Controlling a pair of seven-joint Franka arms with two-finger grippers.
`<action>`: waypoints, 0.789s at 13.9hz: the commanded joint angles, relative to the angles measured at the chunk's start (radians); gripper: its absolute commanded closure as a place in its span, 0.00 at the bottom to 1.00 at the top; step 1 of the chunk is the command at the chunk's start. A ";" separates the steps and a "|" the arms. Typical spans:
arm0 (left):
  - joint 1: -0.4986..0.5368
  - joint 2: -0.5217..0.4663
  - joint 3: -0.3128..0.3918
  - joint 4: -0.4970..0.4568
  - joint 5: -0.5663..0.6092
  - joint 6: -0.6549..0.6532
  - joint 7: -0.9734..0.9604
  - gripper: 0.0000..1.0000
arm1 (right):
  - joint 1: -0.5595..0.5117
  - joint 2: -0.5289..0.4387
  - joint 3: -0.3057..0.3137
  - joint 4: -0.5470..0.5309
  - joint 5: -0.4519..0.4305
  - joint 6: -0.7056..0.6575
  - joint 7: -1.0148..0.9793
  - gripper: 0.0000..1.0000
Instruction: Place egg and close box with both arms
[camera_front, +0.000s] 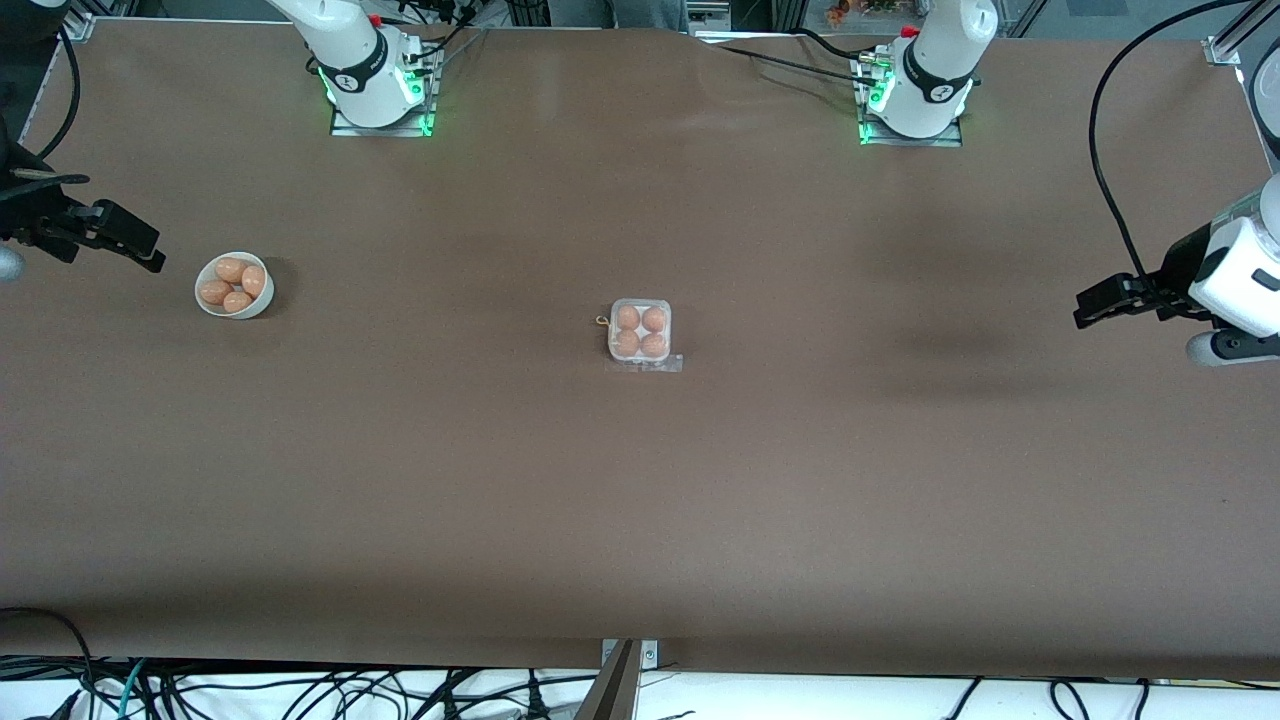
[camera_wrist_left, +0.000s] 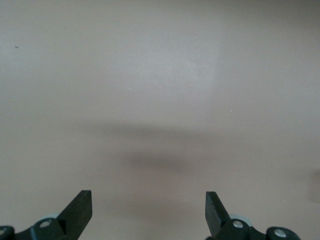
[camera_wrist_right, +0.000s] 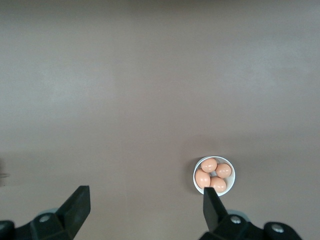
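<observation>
box (camera_front: 640, 333): mid table, about centre, well apart from both tools; four eggs (camera_front: 640, 331) filling all four cells
lid: looks folded down over the eggs, clear tab (camera_front: 664, 364) sticking out on the side toward the front-camera edge; latched or not, cannot tell
bowl (camera_front: 234, 285): round, white, toward the right arm's end of the table, four more eggs (camera_front: 235, 284) inside; also in right wrist view (camera_wrist_right: 214, 176)
left tool (camera_front: 1098, 302): up over bare table at the left arm's end, close to that short edge; fingers (camera_wrist_left: 79, 208) spread wide in left wrist view, nothing between them, only table (camera_wrist_left: 160, 75) below
right tool (camera_front: 128, 240): up near the right arm's end edge, just beside the bowl on its edge side; fingers (camera_wrist_right: 76, 206) spread wide, pinching nothing
arms: both pulled out to the table ends, waiting, neither touching anything
done, judged: egg placed, since no empty cell is left; lid appears down
left, judged: little or nothing; maybe a press on the tab if not snapped shut, not confirmable from here
progress: looks at or near the end
risk: low; box unheld, eggs settled, nothing close to the table edges
</observation>
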 joint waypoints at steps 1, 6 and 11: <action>0.015 -0.079 -0.017 -0.051 0.001 0.016 0.019 0.00 | -0.010 -0.003 0.007 0.009 0.016 -0.009 -0.013 0.00; 0.015 -0.103 -0.020 -0.052 -0.028 -0.004 0.019 0.00 | -0.010 -0.003 0.007 0.009 0.016 -0.009 -0.013 0.00; 0.015 -0.111 -0.019 -0.060 -0.028 -0.004 0.019 0.00 | -0.010 -0.003 0.007 0.009 0.016 -0.009 -0.013 0.00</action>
